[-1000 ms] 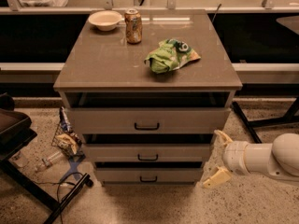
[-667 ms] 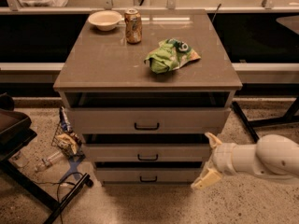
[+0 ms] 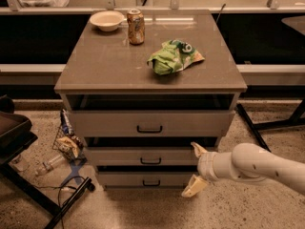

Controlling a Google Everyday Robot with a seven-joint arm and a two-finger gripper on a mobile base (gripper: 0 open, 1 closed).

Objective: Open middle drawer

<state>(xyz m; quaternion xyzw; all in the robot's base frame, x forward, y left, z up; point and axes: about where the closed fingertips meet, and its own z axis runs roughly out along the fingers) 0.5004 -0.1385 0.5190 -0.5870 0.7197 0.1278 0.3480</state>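
Note:
The middle drawer is a low, flat grey-beige front with a small dark bar handle at its centre, between a taller top drawer and a narrower lowest drawer. My gripper comes in from the right on a white arm. Its two pale fingers are spread apart, one at the middle drawer's right end, the other lower, by the lowest drawer's right end. It holds nothing and is well right of the handle.
The cabinet top carries a bowl, a can and a green chip bag. A dark stand and floor clutter lie at the left. A table leg is at the right.
My arm and gripper have moved left, from beside the cabinet's right edge to in front of the right ends of the middle and lowest drawers. The drawers have not moved.

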